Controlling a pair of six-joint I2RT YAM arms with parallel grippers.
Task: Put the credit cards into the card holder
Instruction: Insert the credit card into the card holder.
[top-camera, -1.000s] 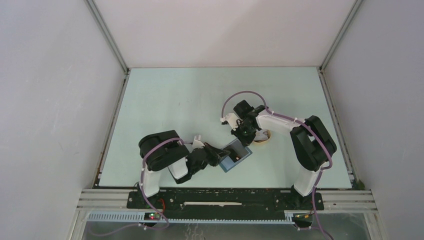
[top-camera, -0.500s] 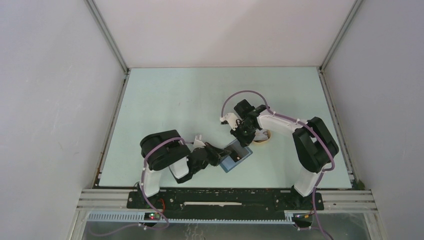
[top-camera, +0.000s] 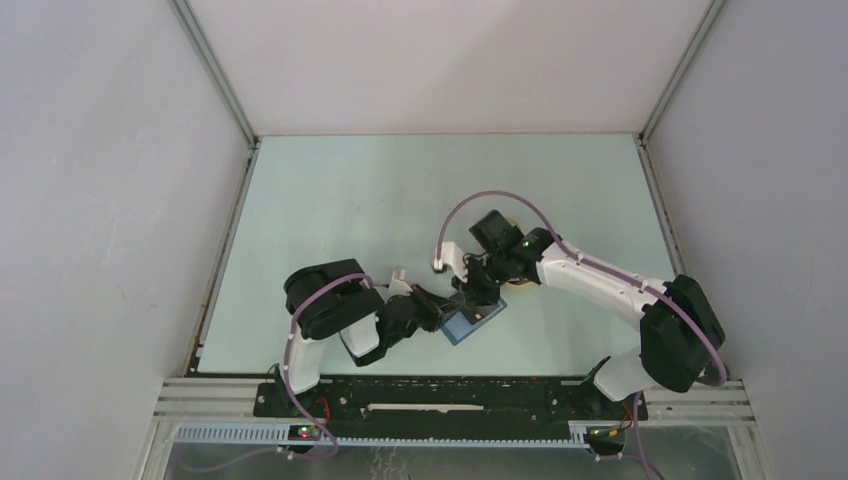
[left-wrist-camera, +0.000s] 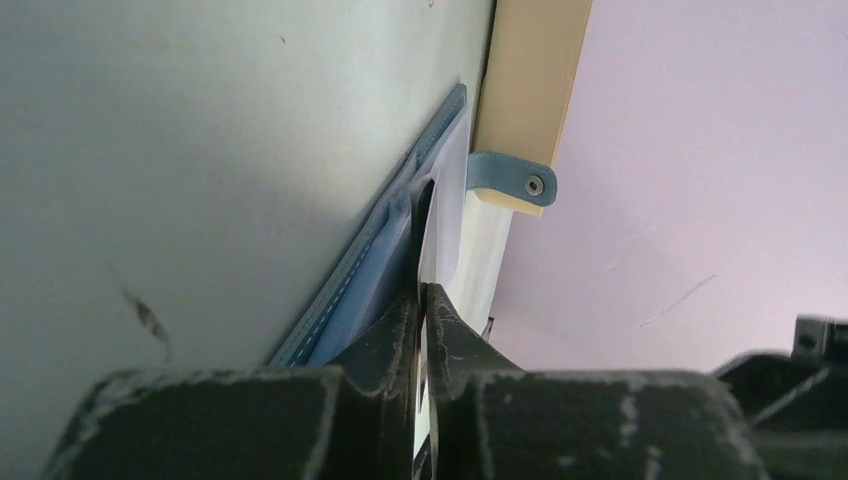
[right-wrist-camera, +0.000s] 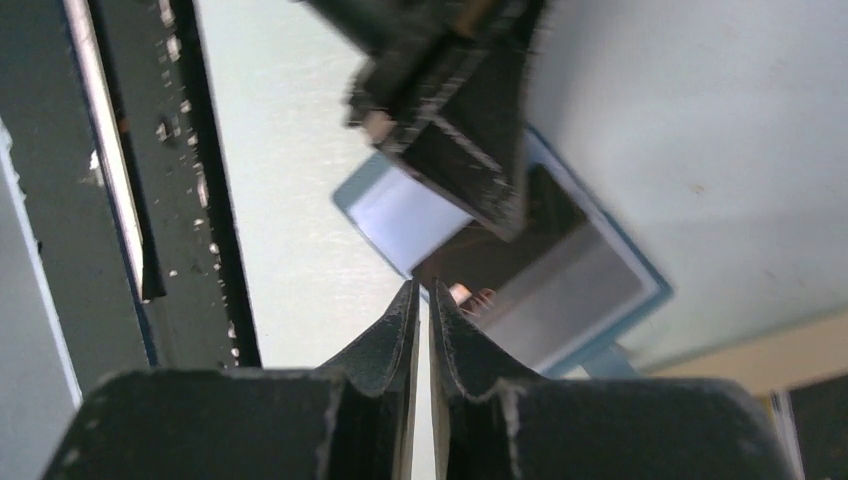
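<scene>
**Top view.** Card holder: lying open on the table, close to the near edge and between the two arms, its sides set diagonally. Left gripper: at the holder's left corner, touching it. Right gripper: directly at the holder's far side and the nearer of the two to the pockets. There is open table to the far and left sides, and little room toward the near edge.

**Left wrist view.** Left gripper: jaws clenched on a thin pale leaf of the card holder, seen edge-on. Whether that leaf is a pocket lip or a flap I cannot tell. Snap tab: sticking out at the holder's far end, against the beige tray just beyond.

**Right wrist view.** Right gripper: jaws all but closed with nothing between them; the pale sliver is the table top seen through the gap. The card holder lies straight ahead of the tips, with a dark card and a grey card already lying in it. Their long sides run diagonally away to the right. The frame rail runs down the left.

**Judgement.** The right gripper holds no card; the dark card lies in the holder. It needs to be slid in along that diagonal, keeping clear of the left gripper's fingers.
</scene>
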